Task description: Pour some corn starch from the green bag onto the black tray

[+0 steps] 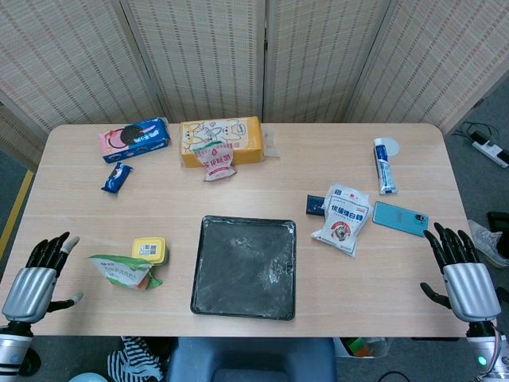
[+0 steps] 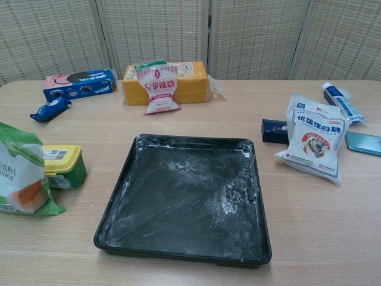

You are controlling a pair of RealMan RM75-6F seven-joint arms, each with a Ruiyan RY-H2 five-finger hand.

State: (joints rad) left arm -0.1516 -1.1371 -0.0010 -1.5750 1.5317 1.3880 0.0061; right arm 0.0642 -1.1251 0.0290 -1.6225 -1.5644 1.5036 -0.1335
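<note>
Judging from how things lie, the pouring is not yet begun: the green plastic bag of corn starch (image 1: 123, 271) stands untouched on the pale wooden table (image 1: 238, 183), just left of the square black metal tray (image 1: 245, 267) and beside a small yellow-lidded green tub (image 1: 149, 250). A thin film of white powder is seen smeared across the tray's floor, most of it near the right side, though no fresh heap is visible. The silver left hand with black fingers (image 1: 33, 281) is held at the table's near left corner, fingers spread and nothing in them; it is near the bag but apart from it. The matching right hand (image 1: 461, 274) is held off the near right corner, likewise spread and empty, well apart from the tray. Neither hand is shown in the chest view. What appears to be left is the whole task: the bag must be grasped, carried over the tray, tipped and some starch let out.
</note>
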